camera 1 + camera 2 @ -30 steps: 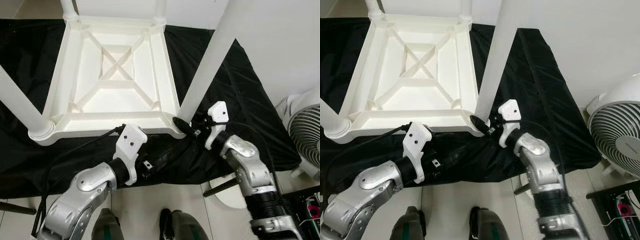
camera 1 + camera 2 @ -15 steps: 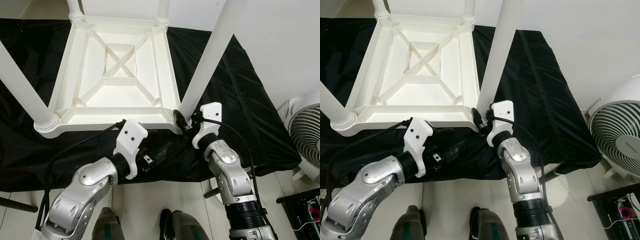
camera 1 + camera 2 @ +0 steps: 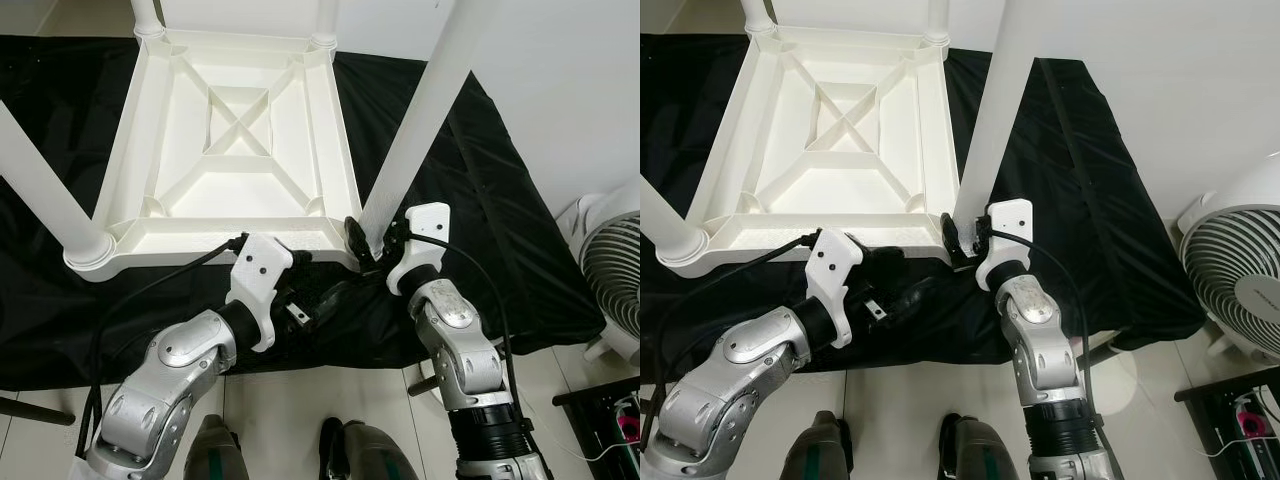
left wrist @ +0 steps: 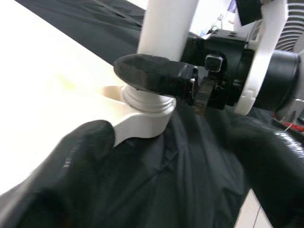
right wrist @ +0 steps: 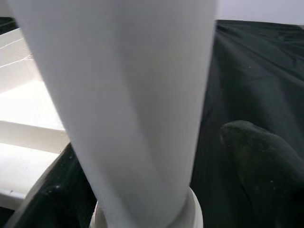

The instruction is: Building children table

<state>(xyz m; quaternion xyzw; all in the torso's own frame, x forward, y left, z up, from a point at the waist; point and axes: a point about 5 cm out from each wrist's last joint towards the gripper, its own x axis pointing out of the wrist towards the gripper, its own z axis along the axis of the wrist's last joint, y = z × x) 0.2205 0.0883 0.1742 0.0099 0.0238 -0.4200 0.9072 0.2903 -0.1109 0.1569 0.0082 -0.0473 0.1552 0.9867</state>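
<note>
A white children's table (image 3: 330, 150) lies upside down on a black cloth (image 3: 490, 210), its legs pointing up. My right gripper (image 3: 365, 245) is open at the foot of the near right leg (image 3: 420, 120), just above its collar (image 4: 147, 102). One finger (image 4: 152, 76) lies across the leg; the other finger (image 5: 266, 161) stands a little off it. My left gripper (image 3: 325, 298) is low over the cloth by the table's near edge, aimed at that same corner. It is open, with only cloth between its fingers (image 4: 71, 166).
A white fan (image 3: 615, 270) stands on the floor at the right, beside a dark rack (image 3: 620, 415). The near left leg (image 3: 40, 190) rises at the left. My feet (image 3: 350, 455) are close to the cloth's near edge. A cable (image 3: 150, 295) trails from the left wrist.
A second ago my right forearm reached in from the right; it has swung under the corner, wrist turned around the leg's foot. The left gripper has edged closer to the table's near edge.
</note>
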